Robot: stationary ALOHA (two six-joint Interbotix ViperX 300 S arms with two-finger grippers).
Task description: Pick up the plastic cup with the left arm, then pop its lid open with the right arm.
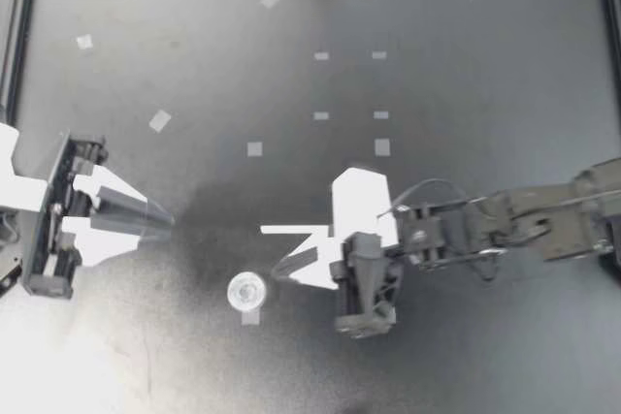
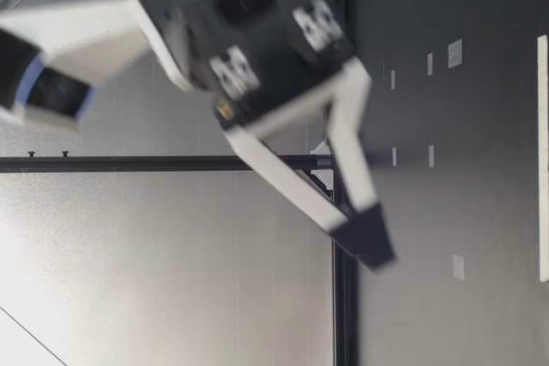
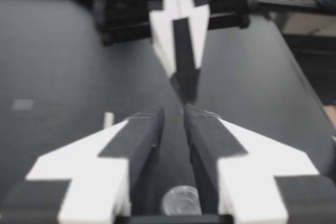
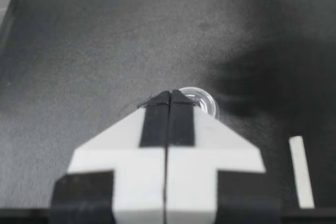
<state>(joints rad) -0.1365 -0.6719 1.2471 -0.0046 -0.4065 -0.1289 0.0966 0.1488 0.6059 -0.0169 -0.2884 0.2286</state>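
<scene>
Clear round cup (image 1: pixel 246 290) beside closed right gripper (image 1: pixel 278 268); left gripper (image 1: pixel 167 221) narrowly parted

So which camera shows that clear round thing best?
The top view: the clear round thing lies whole, uncovered. The right wrist view shows it half hidden, the left wrist view a blurred part, the low view nothing.

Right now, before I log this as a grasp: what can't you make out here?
- Disc: too small and see-through in the top view to tell cup from lid; in the right wrist view my right hand covers its near side.
- Round clear thing beyond my left fingers: cut by the left wrist view's edge.
- Low view: one blurred hand; whose, unclear.
</scene>
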